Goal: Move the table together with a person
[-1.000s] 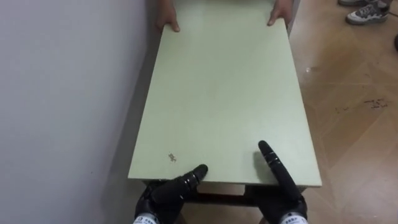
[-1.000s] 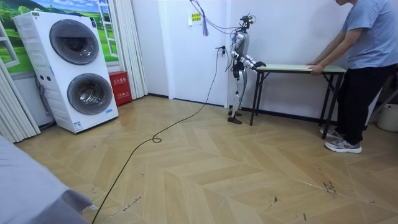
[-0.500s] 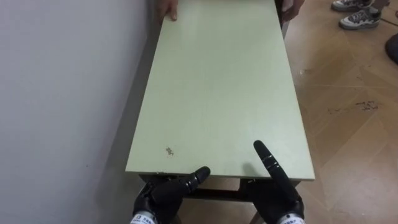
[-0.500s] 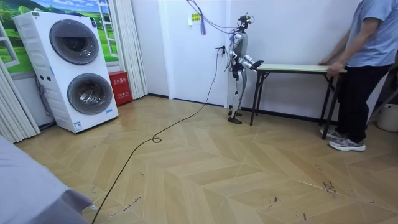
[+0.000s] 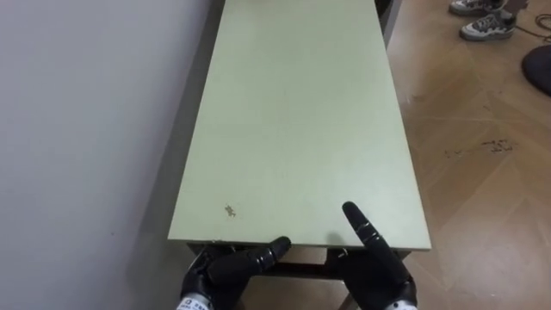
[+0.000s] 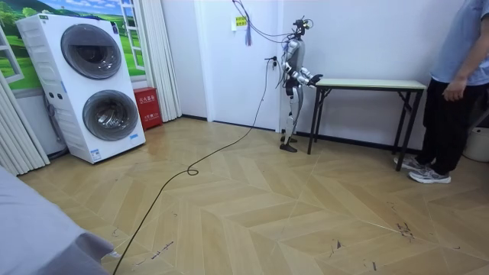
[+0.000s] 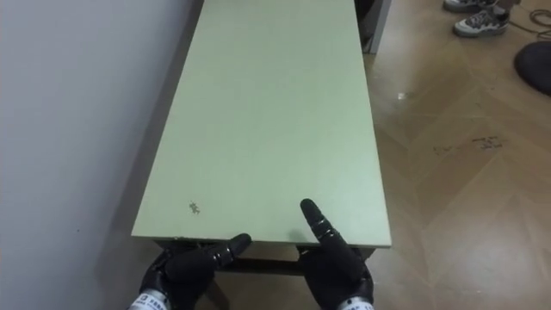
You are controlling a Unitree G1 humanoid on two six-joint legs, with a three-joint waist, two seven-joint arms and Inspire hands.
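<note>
Two hands are at the worktop's (image 5: 297,129) near short end, left hand (image 5: 225,269) and right hand (image 5: 377,271) level; whether they grip it I cannot tell. Its long axis runs straight ahead along the wall (image 5: 86,129)

table (image 5: 293,120): pale green | floor (image 5: 486,207): tan herringbone | left hand (image 5: 220,270), right hand (image 5: 379,270): black | table legs (image 6: 400,126): probably black

— Where are the robot's hands?
— At the near edge of the green tabletop (image 7: 267,112). The left hand (image 7: 182,270) sits just under it. The right hand (image 7: 336,261) lies partly on top.
— What's beside it?
— White wall (image 7: 69,129) left, wood floor (image 7: 456,189) right.
</note>
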